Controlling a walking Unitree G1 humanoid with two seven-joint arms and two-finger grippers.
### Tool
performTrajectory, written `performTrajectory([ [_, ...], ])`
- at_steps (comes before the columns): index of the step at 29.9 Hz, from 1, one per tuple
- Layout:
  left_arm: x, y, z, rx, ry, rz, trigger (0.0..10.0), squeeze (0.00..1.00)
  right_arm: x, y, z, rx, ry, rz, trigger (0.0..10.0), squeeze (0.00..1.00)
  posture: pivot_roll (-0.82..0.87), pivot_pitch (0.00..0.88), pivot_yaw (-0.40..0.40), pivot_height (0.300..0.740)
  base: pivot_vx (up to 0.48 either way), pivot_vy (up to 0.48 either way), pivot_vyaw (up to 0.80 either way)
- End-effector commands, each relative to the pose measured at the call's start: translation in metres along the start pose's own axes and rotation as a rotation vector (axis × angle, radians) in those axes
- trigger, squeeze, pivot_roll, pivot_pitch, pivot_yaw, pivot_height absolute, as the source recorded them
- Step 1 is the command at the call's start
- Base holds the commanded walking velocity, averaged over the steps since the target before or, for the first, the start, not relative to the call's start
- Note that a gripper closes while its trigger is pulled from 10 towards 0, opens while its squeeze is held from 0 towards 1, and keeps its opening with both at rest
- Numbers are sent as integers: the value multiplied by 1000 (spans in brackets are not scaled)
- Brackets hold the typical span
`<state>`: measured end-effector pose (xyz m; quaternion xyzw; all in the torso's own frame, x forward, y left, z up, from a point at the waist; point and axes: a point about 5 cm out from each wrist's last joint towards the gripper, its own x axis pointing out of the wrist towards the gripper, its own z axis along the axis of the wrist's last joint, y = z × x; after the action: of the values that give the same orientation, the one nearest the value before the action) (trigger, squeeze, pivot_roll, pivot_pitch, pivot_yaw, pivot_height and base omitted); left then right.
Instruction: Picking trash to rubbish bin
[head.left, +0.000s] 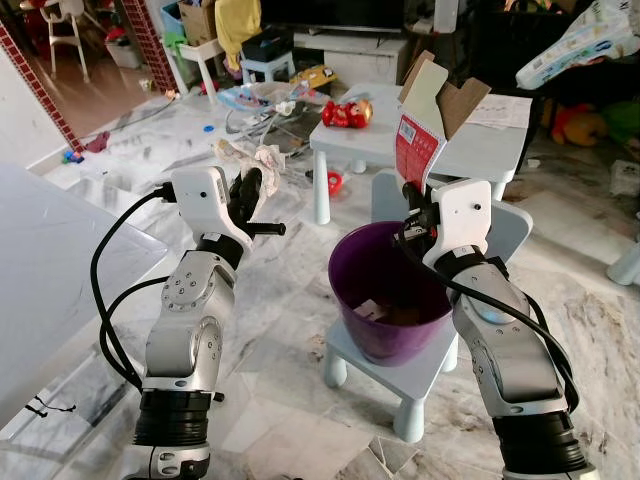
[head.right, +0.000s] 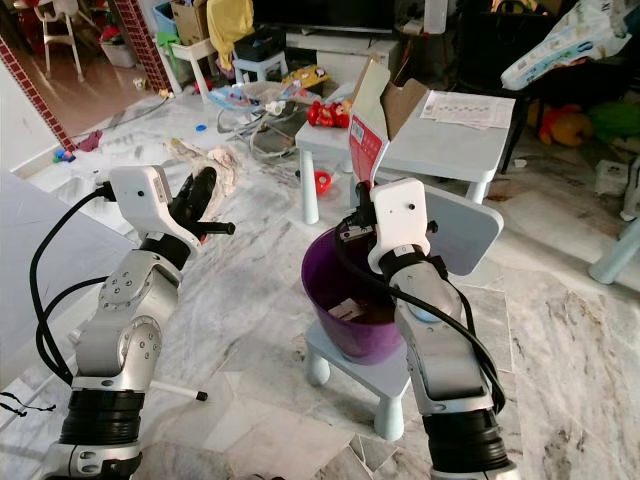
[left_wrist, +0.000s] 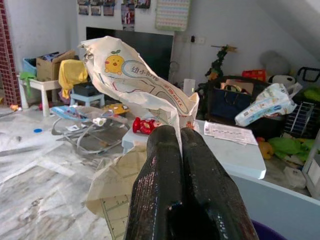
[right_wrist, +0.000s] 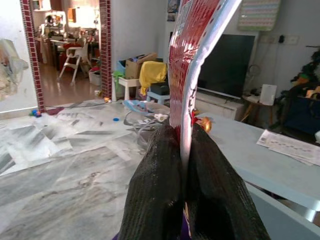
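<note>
Right gripper (head.left: 412, 226): mine, clamped on the red carton (head.left: 425, 125), held upright above the purple bin (head.left: 390, 292).
Left gripper (head.left: 246, 192): pinched on a crumpled wrapper (left_wrist: 135, 82), left of the bin.
Bin: on a pale blue stool (head.left: 424, 375).

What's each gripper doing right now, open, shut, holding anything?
Left gripper: shut on a crumpled printed wrapper.
Right gripper: shut on a red carton, above the purple bin.

Both head cameras are looking forward and down over the purple bin (head.left: 388, 290), while each wrist camera is sighting closely along its black fingers (left_wrist: 182, 195), all sharing the pale table (head.right: 450, 135).
</note>
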<state>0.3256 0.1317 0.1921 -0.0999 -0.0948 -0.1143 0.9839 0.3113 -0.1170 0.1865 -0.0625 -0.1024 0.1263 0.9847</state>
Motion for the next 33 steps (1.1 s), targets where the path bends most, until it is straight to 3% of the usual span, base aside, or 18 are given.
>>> performTrajectory([
  [1, -1, 3, -5, 11, 27, 8, 10000, 0, 1, 0, 3, 6, -6, -3, 10000, 0, -66, 61, 90, 740, 0, 0, 0],
  [6, -2, 3, -6, 11, 34, 8, 10000, 0, 1, 0, 2, 5, -1, -5, 10000, 0, -66, 60, 91, 740, 0, 0, 0],
  [13, -7, 0, -25, 31, 128, -13, 10000, 0, 1, -11, -15, 44, 99, -67, 10000, 0, -61, 59, 93, 740, 0, 0, 0],
  [15, -11, 0, -34, 36, 156, -18, 10000, 0, 1, -15, -20, 63, 125, -81, 10000, 0, -59, 58, 94, 740, 0, 0, 0],
  [19, -33, 4, -74, 67, 281, -32, 10000, 0, -2, -34, -43, 118, 223, -150, 10000, 0, -56, 62, 103, 740, 0, 0, 0],
  [21, -37, 8, -81, 70, 310, -29, 10000, 0, -4, -40, -49, 133, 244, -182, 10000, 0, -55, 65, 107, 740, 0, 0, 0],
  [28, -35, 14, -79, 80, 298, -26, 10000, 0, -5, -47, -53, 137, 260, -203, 10000, 0, -49, 76, 113, 740, 0, 0, 0],
  [33, -38, 19, -90, 112, 344, -17, 10000, 0, -6, -44, -64, 172, 303, -187, 10000, 0, -47, 80, 119, 740, 0, 0, 0],
])
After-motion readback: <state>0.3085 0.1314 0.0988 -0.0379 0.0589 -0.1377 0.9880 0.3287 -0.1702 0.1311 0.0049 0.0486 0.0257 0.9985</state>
